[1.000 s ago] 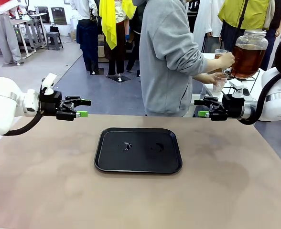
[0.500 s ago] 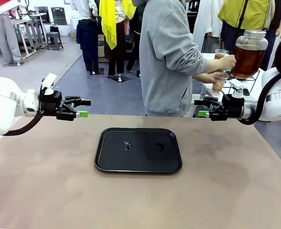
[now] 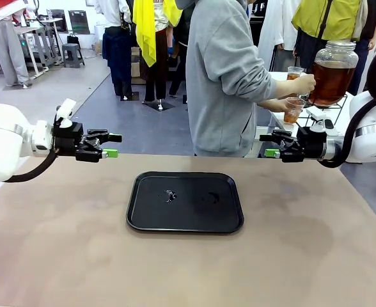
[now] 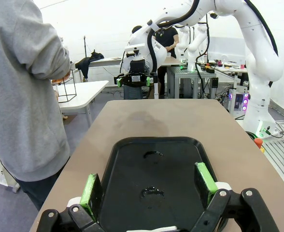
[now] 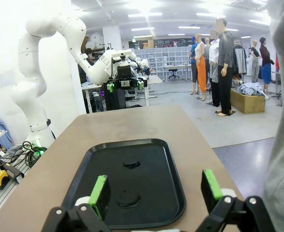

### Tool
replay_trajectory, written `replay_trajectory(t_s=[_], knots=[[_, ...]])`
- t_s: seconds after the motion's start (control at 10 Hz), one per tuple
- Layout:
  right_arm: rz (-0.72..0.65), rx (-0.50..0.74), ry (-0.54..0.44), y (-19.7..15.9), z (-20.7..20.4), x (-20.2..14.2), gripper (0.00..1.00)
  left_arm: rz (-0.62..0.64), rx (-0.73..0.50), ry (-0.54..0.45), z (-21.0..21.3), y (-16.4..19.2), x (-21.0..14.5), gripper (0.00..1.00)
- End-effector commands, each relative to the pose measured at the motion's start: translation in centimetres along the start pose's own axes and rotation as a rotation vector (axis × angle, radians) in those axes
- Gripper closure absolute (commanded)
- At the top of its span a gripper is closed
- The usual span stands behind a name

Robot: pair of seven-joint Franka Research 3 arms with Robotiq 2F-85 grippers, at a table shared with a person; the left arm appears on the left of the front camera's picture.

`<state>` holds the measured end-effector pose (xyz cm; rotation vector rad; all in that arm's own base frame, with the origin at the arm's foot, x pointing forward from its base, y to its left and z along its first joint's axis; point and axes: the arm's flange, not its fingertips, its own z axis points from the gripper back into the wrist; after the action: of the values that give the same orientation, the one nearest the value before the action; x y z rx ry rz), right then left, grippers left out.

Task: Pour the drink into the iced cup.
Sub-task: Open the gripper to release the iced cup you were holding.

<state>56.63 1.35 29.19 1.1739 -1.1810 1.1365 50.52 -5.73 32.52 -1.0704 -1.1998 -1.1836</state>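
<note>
Left gripper (image 3: 113, 145) at frame left, fingers spread, empty. Right gripper (image 3: 269, 144) at right, fingers spread, empty. Drink (image 3: 330, 80) in dispenser jar (image 3: 334, 70), upper right; person's hand (image 3: 301, 83) at jar, cup (image 3: 294, 109) held beneath. Black tray (image 3: 185, 201) sat center.

A broad table (image 3: 60, 249) with a matte tan-brown top carries a single thing: a black rectangular tray (image 3: 185, 201) with rounded corners and a low raised rim. The tray lies flat, its long sides running across the table. Inside the tray, on its glossy floor, sit a few small wet marks (image 3: 170, 195), one left of the tray's middle and a fainter one to its right.
</note>
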Motion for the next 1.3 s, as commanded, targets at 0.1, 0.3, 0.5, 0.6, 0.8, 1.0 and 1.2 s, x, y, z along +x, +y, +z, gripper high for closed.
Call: replay_trajectory(t_s=[0.1, 0.3, 0.5, 0.6, 0.8, 1.0, 1.2], knots=[[0.004, -0.002, 0.007, -0.14, -0.21, 0.35, 0.00, 0.010, 0.002, 0.007, -0.12, -0.10, 0.29, 0.00], [0.004, -0.002, 0.007, -0.14, -0.21, 0.35, 0.00, 0.010, 0.002, 0.007, -0.12, -0.10, 0.29, 0.00], [0.004, -0.002, 0.007, -0.14, -0.21, 0.35, 0.00, 0.010, 0.002, 0.007, -0.12, -0.10, 0.29, 0.00], [0.004, -0.002, 0.007, -0.14, -0.21, 0.35, 0.00, 0.010, 0.002, 0.007, -0.12, -0.10, 0.29, 0.00], [0.004, -0.002, 0.007, -0.14, -0.21, 0.35, 0.00, 0.010, 0.002, 0.007, -0.12, -0.10, 0.29, 0.00], [0.004, -0.002, 0.007, -0.14, -0.21, 0.35, 0.00, 0.010, 0.002, 0.007, -0.12, -0.10, 0.29, 0.00], [0.004, -0.002, 0.007, -0.14, -0.21, 0.35, 0.00, 0.010, 0.002, 0.007, -0.12, -0.10, 0.29, 0.00]])
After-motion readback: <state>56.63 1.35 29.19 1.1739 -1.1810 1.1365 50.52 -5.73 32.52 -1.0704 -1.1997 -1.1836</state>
